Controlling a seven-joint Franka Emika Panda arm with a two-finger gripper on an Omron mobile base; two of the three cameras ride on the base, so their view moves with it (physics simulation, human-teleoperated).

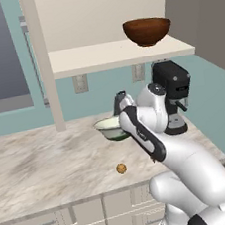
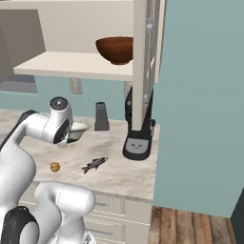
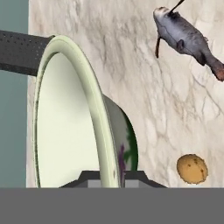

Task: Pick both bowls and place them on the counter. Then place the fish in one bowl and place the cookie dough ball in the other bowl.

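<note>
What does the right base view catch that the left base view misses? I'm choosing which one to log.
Right base view alone: the fish lying on the counter. Both base views: the gripper at the cream-white bowl, its jaws astride the rim in the hand view. Both share: the reddish-brown bowl on the shelf, the cookie dough ball and the coffee machine.

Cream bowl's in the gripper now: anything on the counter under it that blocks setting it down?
Nothing visible does. The cream bowl, its rim between the gripper fingers, hangs over bare marbled counter. The cookie dough ball and fish lie nearer the front edge, apart from it.
</note>
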